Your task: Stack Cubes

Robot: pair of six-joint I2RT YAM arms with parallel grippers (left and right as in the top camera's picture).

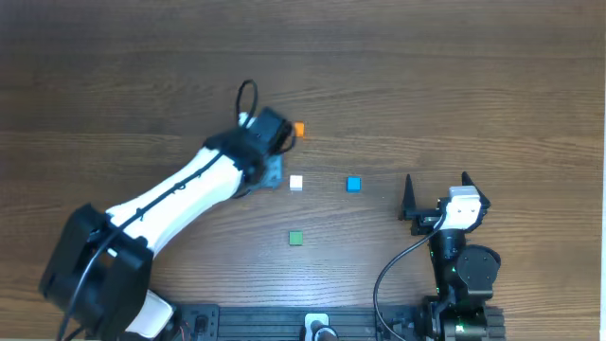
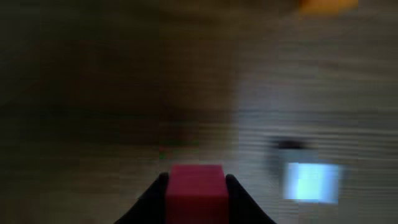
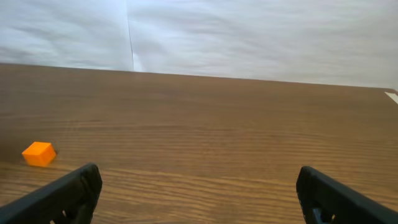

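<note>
Top view, cubes: I see the white cube (image 1: 296, 183), blue cube (image 1: 353, 184), green cube (image 1: 294, 239) and orange cube (image 1: 299, 130) lying apart around the middle of the table (image 1: 492, 76). None sits on another.
Top view, arms: my left arm (image 1: 189, 194) reaches between the white and orange cubes. The right pincer (image 1: 437, 187) sits toward the near right corner.
Left wrist view: the left pincer (image 2: 196, 182) is clamped on a red cube (image 2: 196, 194), with the white cube near and the orange farther off.
Right wrist view: fingers spread wide, empty.
Progress: I judge one cube is picked and none placed, so the whole stack remains.
</note>
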